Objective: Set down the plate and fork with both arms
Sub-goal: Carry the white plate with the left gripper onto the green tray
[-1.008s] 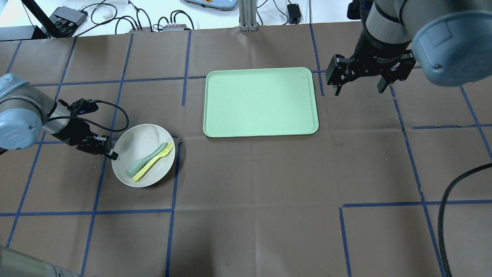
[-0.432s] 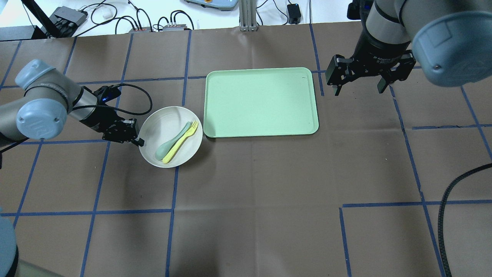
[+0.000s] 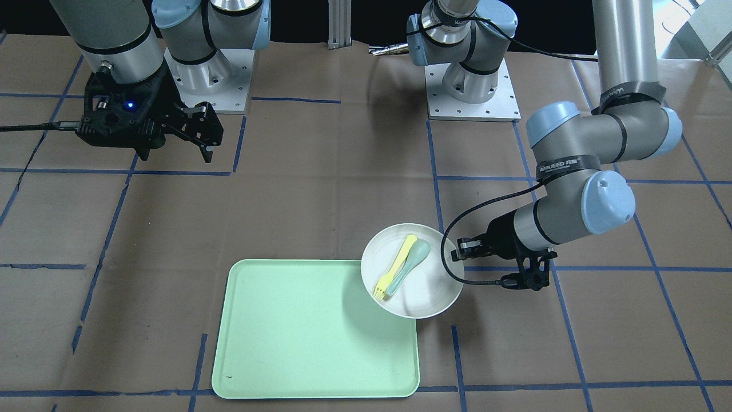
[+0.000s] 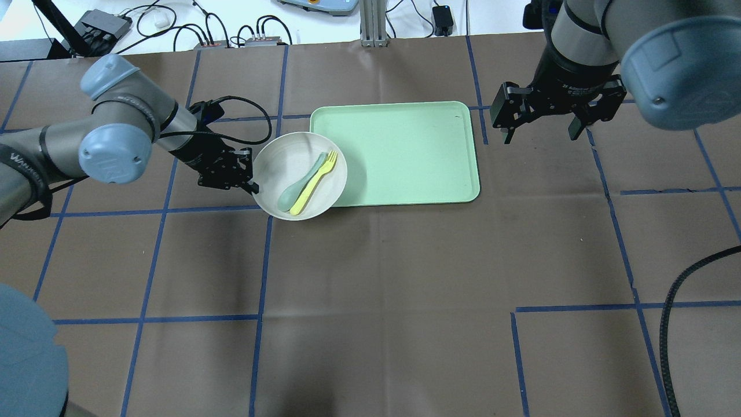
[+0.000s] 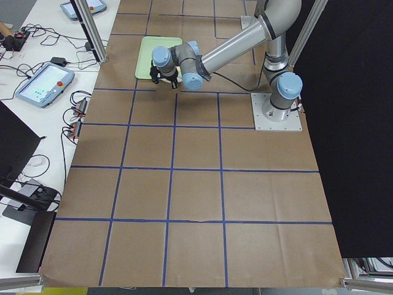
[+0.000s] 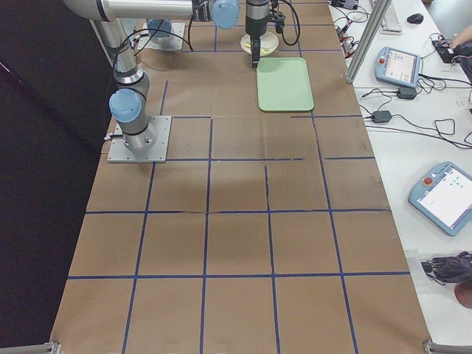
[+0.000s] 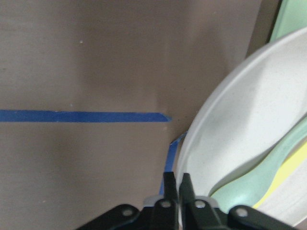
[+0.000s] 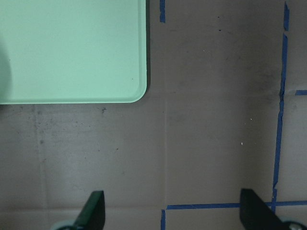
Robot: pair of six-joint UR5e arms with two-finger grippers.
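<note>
The off-white plate (image 4: 300, 175) hangs in the air over the left edge of the mint-green tray (image 4: 399, 153). My left gripper (image 4: 253, 187) is shut on the plate's left rim. The pale-yellow fork (image 4: 313, 182) lies in the plate beside a grey-green spoon (image 4: 301, 182). In the front-facing view the plate (image 3: 426, 286) overlaps the tray's corner (image 3: 314, 332), with the fork (image 3: 393, 268) and my left gripper (image 3: 457, 256) at its rim. In the left wrist view my fingers (image 7: 169, 188) pinch the plate's rim (image 7: 240, 124). My right gripper (image 4: 539, 136) is open and empty, right of the tray.
The brown table paper (image 4: 405, 289) carries blue tape lines. Cables and boxes (image 4: 104, 26) lie beyond the far edge. A black cable (image 4: 671, 324) runs at the right. The right wrist view shows the tray's corner (image 8: 72, 52).
My left arm has carried the plate, with fork and spoon, to the right and away from the robot, from the table's left part to the tray's left edge. My right gripper has not moved.
</note>
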